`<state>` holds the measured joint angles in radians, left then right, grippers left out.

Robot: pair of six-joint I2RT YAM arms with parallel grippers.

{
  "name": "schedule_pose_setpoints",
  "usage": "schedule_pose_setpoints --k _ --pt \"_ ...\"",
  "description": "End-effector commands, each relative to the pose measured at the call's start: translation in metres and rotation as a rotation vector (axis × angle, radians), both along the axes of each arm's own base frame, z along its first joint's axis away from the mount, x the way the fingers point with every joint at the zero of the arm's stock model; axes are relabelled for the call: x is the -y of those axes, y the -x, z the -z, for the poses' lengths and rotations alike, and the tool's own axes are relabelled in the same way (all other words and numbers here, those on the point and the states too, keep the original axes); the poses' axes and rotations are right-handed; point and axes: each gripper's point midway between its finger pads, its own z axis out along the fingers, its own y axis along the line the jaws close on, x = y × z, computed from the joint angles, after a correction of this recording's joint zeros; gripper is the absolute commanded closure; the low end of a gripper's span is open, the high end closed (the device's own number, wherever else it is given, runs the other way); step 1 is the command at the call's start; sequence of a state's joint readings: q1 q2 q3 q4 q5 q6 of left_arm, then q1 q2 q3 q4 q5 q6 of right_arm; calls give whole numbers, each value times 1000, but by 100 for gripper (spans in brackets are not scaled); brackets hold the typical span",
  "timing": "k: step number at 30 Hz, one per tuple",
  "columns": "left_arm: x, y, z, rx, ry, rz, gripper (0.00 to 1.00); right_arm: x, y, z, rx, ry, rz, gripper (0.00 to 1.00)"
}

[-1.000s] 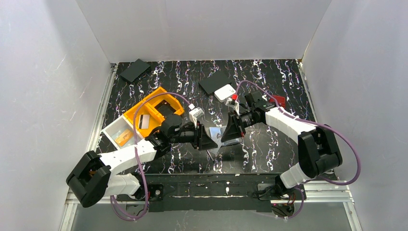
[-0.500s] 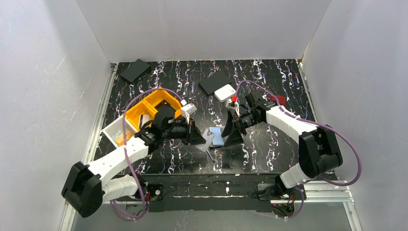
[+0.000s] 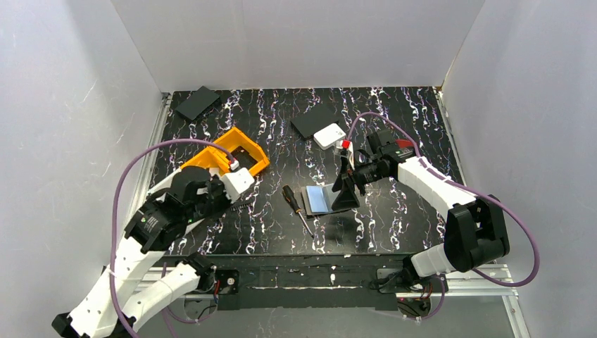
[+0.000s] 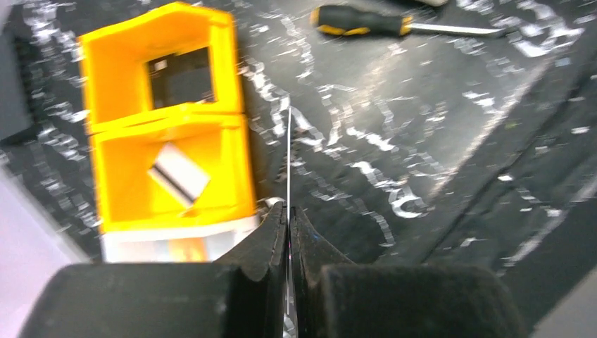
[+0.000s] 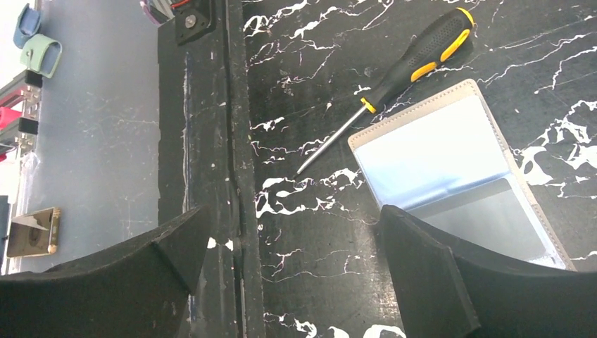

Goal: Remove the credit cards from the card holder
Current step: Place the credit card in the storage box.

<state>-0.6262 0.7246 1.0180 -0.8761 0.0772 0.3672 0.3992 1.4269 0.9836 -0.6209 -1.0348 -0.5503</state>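
Card holder (image 3: pixel 318 199) open flat, card (image 4: pixel 288 155) edge-on in left jaws

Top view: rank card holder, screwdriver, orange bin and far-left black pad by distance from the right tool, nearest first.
From the right tool:
1. Card holder: lying open right beside it, on its left.
2. Screwdriver: just past the holder, further left.
3. Orange bin: well off to the left.
4. Black pad: far-left back corner.
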Motion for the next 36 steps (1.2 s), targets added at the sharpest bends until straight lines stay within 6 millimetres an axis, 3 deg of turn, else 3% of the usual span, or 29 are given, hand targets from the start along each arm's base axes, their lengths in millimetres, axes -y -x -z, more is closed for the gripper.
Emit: schedule_pose_setpoints --k 1,8,11,14,19,22,29,36 --pt "-58 -18 5 56 -322 -65 100 1 -4 -1 26 -4 12 2" --pt "-65 -63 22 23 -285 -114 100 3 -5 1 12 -5 19 2" --pt "-59 -97 25 31 -259 -92 100 4 -7 2 5 -7 28 2" --pt "-65 -124 47 -36 -227 -104 100 5 -6 3 -15 -8 27 2" --pt "-81 -136 82 -78 -233 -167 100 4 -5 3 -31 -18 18 2" --pt "-88 -133 99 -106 -250 -190 100 4 -4 2 -25 -21 15 2" --pt "-94 -127 112 -99 -268 -199 100 4 -3 -1 -17 -27 13 2" --pt "-101 -134 123 -144 -289 -218 100 5 -2 -2 -18 -39 11 2"
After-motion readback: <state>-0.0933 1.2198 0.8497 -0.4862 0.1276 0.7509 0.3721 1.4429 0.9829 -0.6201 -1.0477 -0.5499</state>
